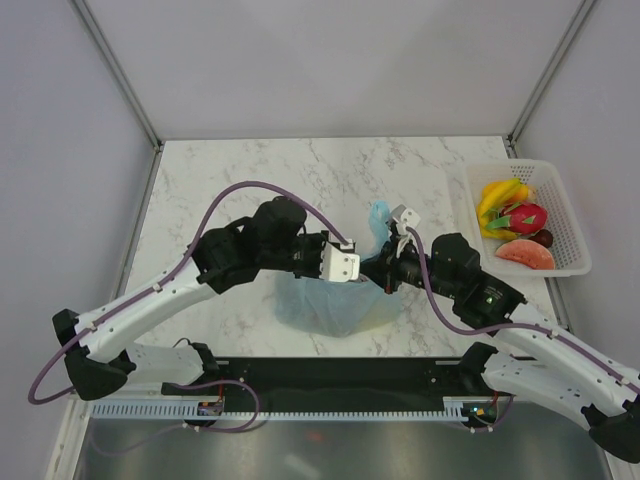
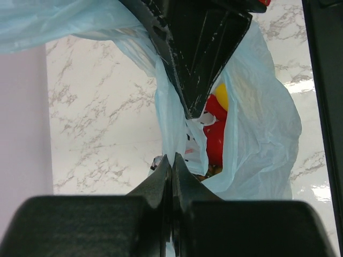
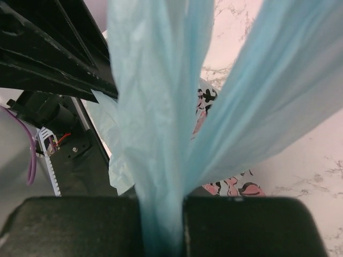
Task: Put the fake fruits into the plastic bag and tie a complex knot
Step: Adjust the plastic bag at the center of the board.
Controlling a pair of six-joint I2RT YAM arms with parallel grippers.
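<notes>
Your L gripper (image 2: 171, 160) is pinched tight on plastic bag (image 2: 262, 123) film. Just ahead of its tips, R gripper (image 2: 192, 101) points back at you. Red/yellow fake fruits (image 2: 215, 134) sit inside bag, ahead-right.

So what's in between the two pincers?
The plastic bag. Its thin blue top runs between the left pincer and the right pincer, both pinching it. The left wrist view shows it best.

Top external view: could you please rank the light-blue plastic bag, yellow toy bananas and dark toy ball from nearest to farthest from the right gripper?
1. Light-blue plastic bag, in the right gripper.
2. Yellow toy bananas, white mesh basket's left.
3. Dark toy ball, farther right.
</notes>
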